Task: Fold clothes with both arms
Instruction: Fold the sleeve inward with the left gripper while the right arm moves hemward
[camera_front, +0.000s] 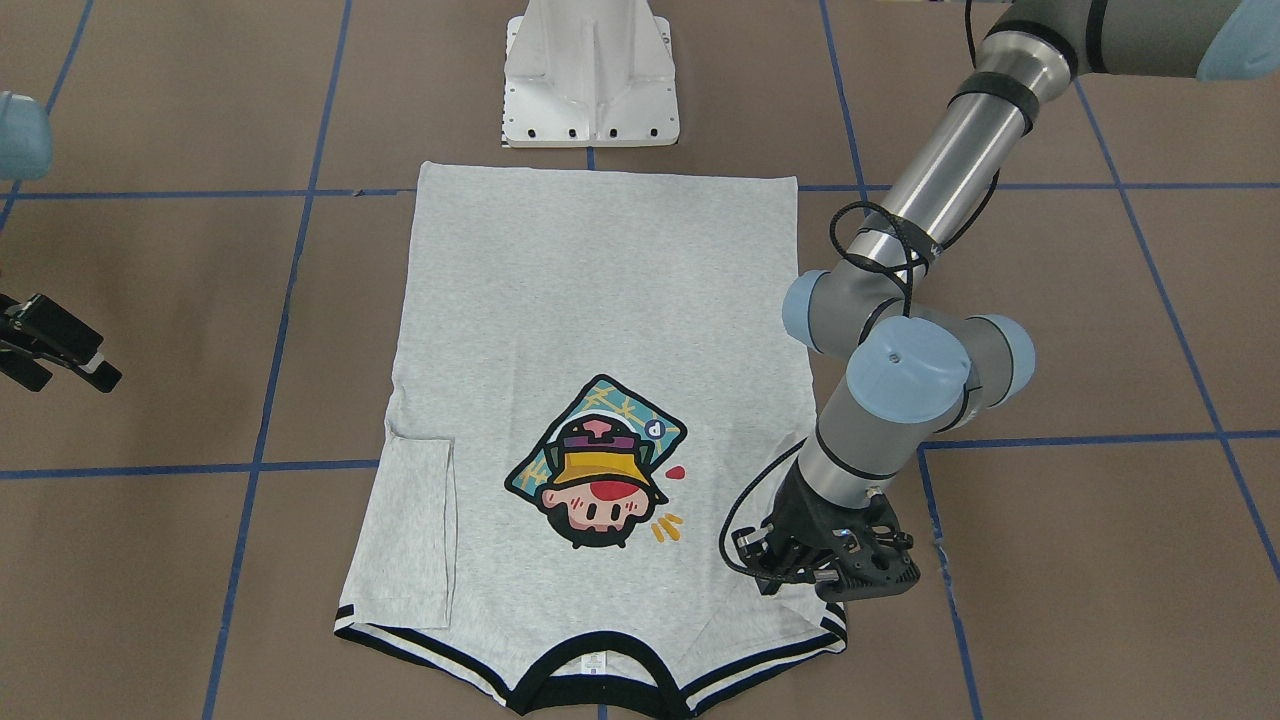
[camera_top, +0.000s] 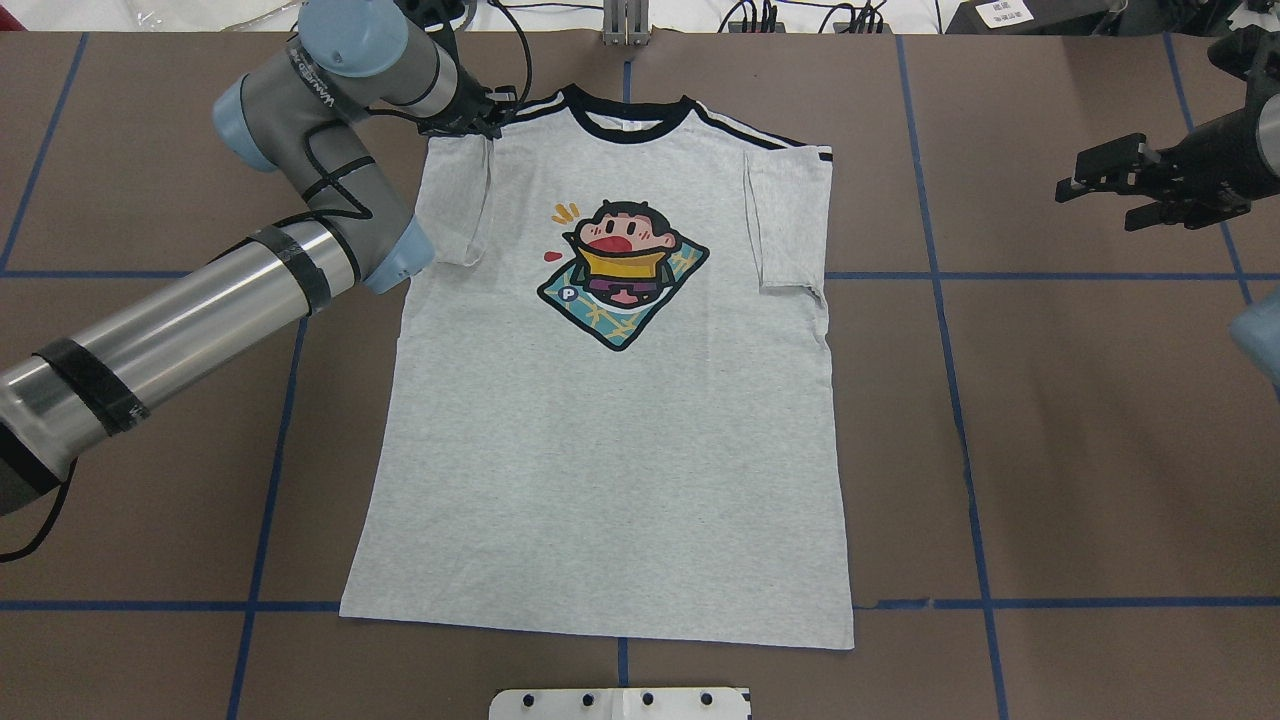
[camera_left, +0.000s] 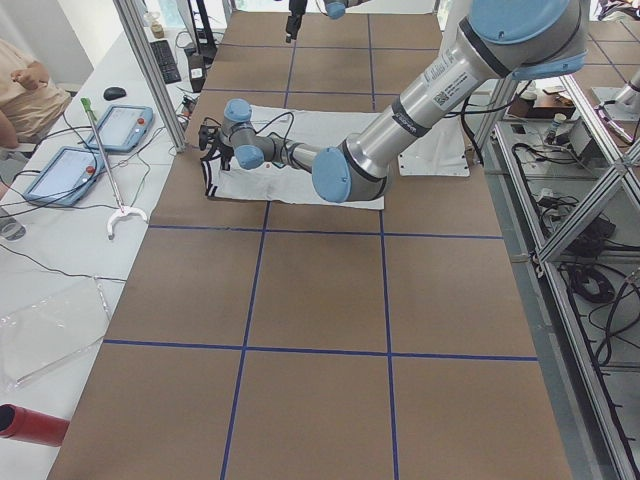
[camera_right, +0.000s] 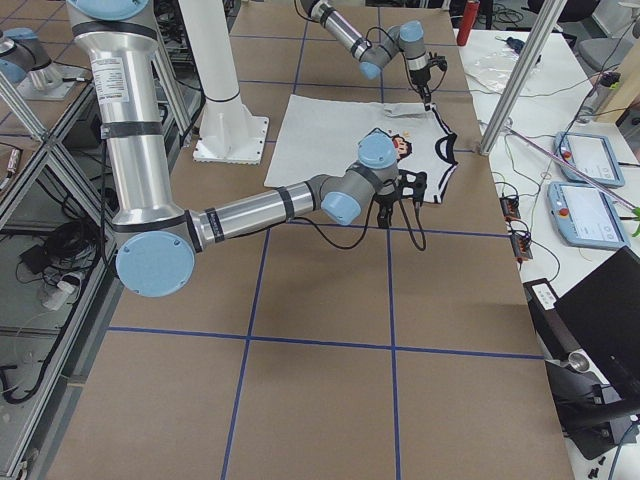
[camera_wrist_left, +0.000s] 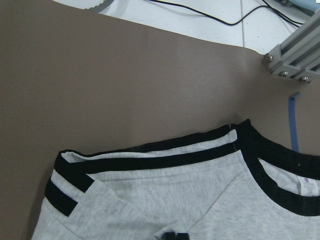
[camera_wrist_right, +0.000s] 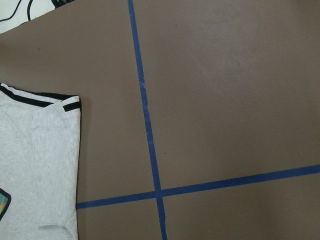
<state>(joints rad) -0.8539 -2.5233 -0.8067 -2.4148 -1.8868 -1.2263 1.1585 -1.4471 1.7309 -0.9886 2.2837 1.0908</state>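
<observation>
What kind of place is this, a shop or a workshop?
Most likely a robotics lab: a left arm and right arm over a table gridded with blue tape, a T-shirt spread on it, and control tablets on a side bench.

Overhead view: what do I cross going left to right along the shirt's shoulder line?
From the left: left arm → left claw, at the shoulder of the T-shirt → black neckband → folded-in sleeve → table → right claw, off the cloth.
</observation>
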